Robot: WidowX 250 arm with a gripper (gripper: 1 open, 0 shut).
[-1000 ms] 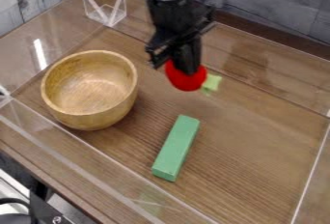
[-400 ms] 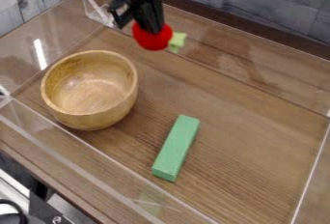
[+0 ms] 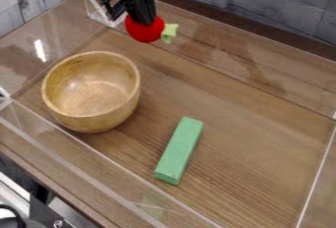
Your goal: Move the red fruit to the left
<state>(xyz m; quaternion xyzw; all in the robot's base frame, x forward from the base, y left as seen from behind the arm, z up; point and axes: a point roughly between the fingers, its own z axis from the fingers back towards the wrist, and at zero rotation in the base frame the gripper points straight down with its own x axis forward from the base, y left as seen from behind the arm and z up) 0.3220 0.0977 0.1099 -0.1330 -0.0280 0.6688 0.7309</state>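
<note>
Fingers (image 3: 137,16) first: we see the dark pair pointing steeply downward near the far left corner of the desk (image 3: 250,85), clamped onto the red fruit (image 3: 144,29) with no gap beyond what the fruit itself fills. The fruit sits right under their tips and a touch to the right in the picture. Its upper part is hidden by them, and its rounded red body bulges out below. Its pale green leafy stub (image 3: 168,32) sticks out sideways to the right, outside the grip. We read the fruit as hanging from the fingers rather than resting on the wood, though this single view does not let us say how far it is raised.

Toward the front and left of the fruit, well apart from it, the wooden bowl (image 3: 92,91) stands upright on the desk. Closer to the front edge, to the right of the bowl and not touching it, the long green block (image 3: 180,149) lies flat on a slant, its far end angled to the right.

Low clear plastic walls (image 3: 319,168) ring the working area. A small clear angled piece (image 3: 100,9) stands at the back left, just beside the fingers — we cannot tell whether the two touch, since the dark arm covers part of it.
</note>
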